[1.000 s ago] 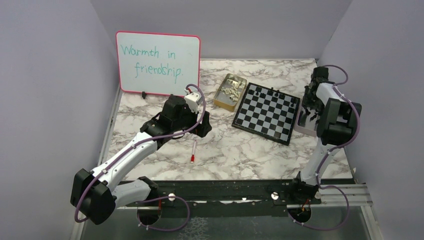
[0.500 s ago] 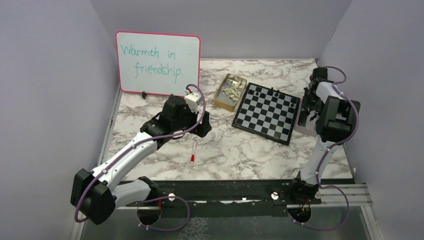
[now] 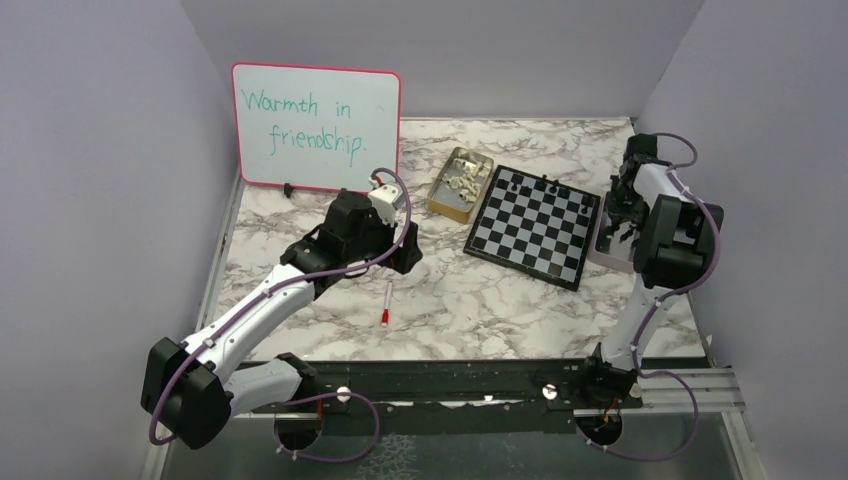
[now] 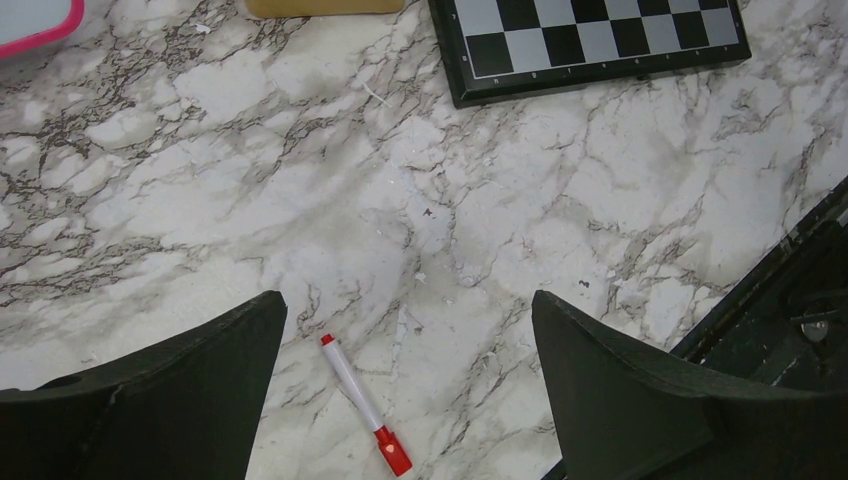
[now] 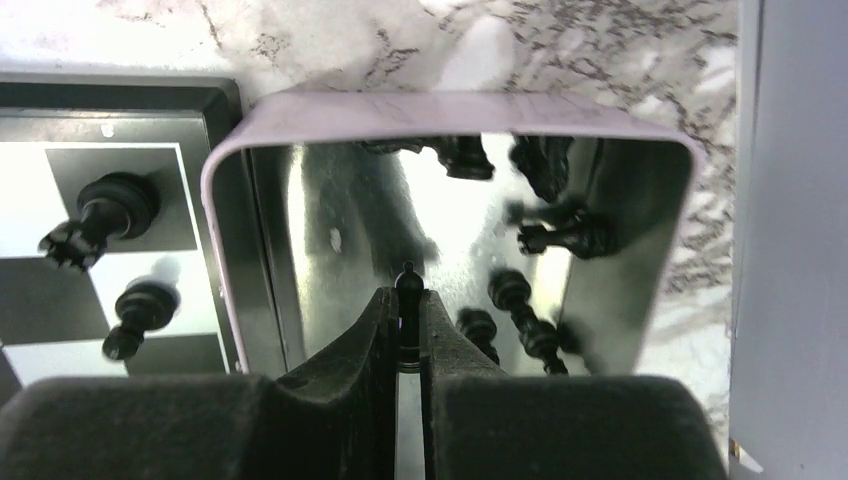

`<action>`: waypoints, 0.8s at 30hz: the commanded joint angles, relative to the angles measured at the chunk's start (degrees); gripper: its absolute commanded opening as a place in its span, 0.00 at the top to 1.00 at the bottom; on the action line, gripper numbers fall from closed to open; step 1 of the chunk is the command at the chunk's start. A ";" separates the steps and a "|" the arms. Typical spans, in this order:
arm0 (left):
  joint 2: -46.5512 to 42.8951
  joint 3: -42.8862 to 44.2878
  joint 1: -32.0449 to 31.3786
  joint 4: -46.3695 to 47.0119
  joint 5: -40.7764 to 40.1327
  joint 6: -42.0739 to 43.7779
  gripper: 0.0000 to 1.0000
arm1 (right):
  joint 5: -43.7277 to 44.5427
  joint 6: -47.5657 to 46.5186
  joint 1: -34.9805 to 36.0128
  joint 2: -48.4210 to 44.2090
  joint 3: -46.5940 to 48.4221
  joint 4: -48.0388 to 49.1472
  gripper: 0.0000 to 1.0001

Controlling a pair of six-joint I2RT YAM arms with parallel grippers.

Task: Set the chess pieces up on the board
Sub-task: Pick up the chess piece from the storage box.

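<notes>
Between the fingertips of the right gripper (image 5: 408,328) we see a slim black piece (image 5: 406,285) clamped, the jaws drawn almost together on its stem. Only its rounded head and collar show past the tips, so we cannot tell which chessman it is. Around the fingers sits the lavender tin (image 5: 450,103). Its mirror-bright floor throws reflections that make the loose black pieces (image 5: 560,235) to the right of the fingers hard to count, and several are blurred. Left of the fingers, just beside the tin, the board (image 5: 120,270) is cut off by the frame edge, with two black chessmen (image 5: 105,208) on its squares.

From overhead, the right arm's own body hides that gripper and most of the tin.

The left gripper (image 4: 408,305) hangs with its jaws wide apart over the marble table (image 4: 500,200), holding nothing. Below and between the fingers, nearer the left one, lies a red-capped marker (image 4: 362,400). Ahead of the fingers the near parts of the board, a gold tin and the whiteboard show. Farther ahead, in the overhead view, the cream pieces (image 3: 462,178) lie heaped in the gold tin (image 3: 448,207), too small to tell apart.
</notes>
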 commanded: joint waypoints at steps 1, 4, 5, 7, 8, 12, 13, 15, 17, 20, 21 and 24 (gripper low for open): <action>-1.34 -0.13 -0.40 0.72 -2.16 -0.99 0.07 | 3.16 3.75 -0.38 -7.05 -1.19 -1.72 0.93; -1.14 -0.08 -0.41 1.14 -2.03 -1.35 0.08 | 2.85 5.92 -0.24 -10.20 -2.35 -1.91 0.95; -1.05 -0.12 -0.41 1.52 -1.73 -1.36 0.08 | 1.81 6.49 -0.09 -11.12 -2.67 -2.00 0.95; -0.77 -0.15 -0.41 2.24 -0.89 -1.40 0.08 | 0.56 7.08 0.74 -12.88 -3.59 -2.09 0.95; -0.61 -0.02 -0.41 2.46 -0.45 -1.63 0.08 | -0.39 7.33 1.15 -13.61 -3.72 -2.30 0.95; 0.30 1.30 -0.41 3.34 0.82 -3.47 0.08 | -5.46 9.66 2.64 -18.04 -4.96 -2.14 0.95; 0.46 1.56 -0.41 3.96 1.19 -4.19 0.08 | -7.00 10.15 3.35 -19.36 -5.59 -1.64 0.95; 1.08 2.19 -0.23 5.34 1.84 -5.29 0.08 | -11.26 11.66 4.78 -22.58 -7.36 0.13 0.95; 1.83 3.26 -0.11 5.83 1.71 -6.50 0.08 | -16.30 13.65 6.14 -25.93 -9.61 2.62 0.95; 2.97 5.35 0.06 6.54 1.82 -8.50 0.07 | -22.56 19.37 9.43 -30.82 -13.78 7.83 0.94; 3.35 5.85 0.03 7.21 2.17 -9.36 0.07 | -24.74 21.21 10.65 -32.32 -15.30 10.14 0.94; 4.11 6.45 0.07 11.17 4.22 -13.01 0.06 | -27.50 27.82 16.01 -35.90 -19.50 16.55 0.94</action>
